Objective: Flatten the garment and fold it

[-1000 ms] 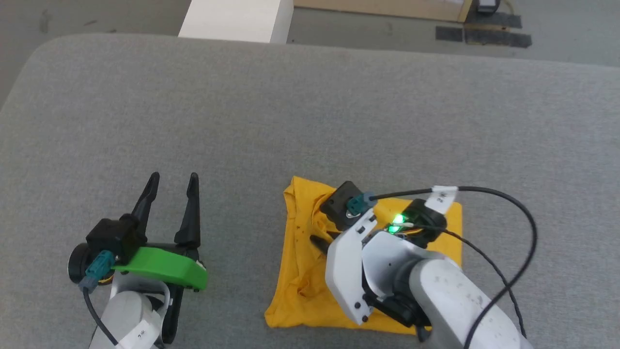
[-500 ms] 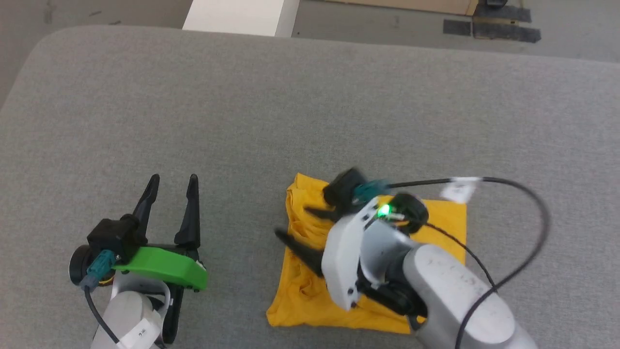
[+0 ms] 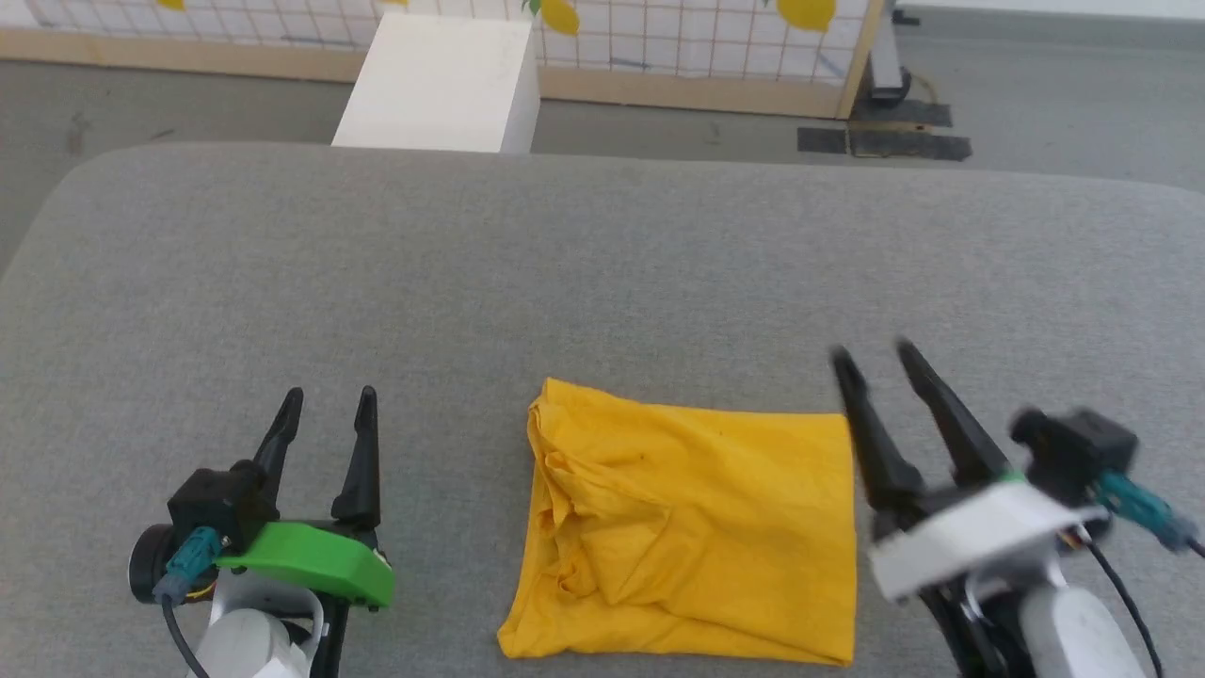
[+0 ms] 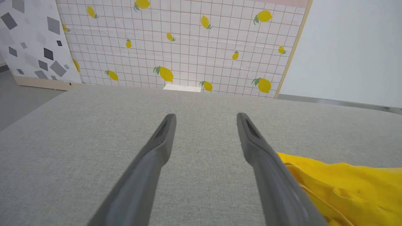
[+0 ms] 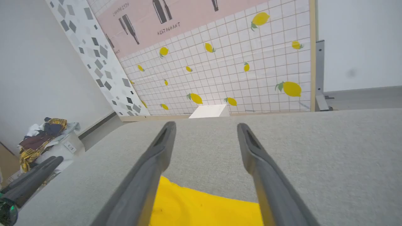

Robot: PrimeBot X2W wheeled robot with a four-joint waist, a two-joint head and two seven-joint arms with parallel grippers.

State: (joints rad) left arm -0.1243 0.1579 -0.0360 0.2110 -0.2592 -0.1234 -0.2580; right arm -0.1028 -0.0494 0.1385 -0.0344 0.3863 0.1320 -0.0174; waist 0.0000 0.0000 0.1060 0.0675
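The bright yellow garment (image 3: 687, 527) lies folded into a rough rectangle on the grey padded table (image 3: 602, 264), its left edge bunched in wrinkles; no print shows. My left gripper (image 3: 325, 405) rests open to the left of it, apart from the cloth. My right gripper (image 3: 871, 356) stands open just off the garment's right edge, holding nothing. The left wrist view has a yellow corner of the garment (image 4: 345, 185) at the lower right, beside the open left gripper (image 4: 205, 116). In the right wrist view the garment (image 5: 201, 210) lies below and between the open right gripper (image 5: 205, 125).
A white box (image 3: 438, 85) stands on the floor beyond the table's far edge. A lemon-patterned tiled panel (image 4: 188, 47) rises behind it. A bin heaped with clothes (image 5: 44, 138) stands off to the left in the right wrist view. Black tape patches (image 3: 885, 141) mark the floor.
My right gripper has lifted off the garment and swung to its right side, leaving the cloth uncovered. The head camera has tilted up, so the whole scene has shifted. The left gripper stays put.
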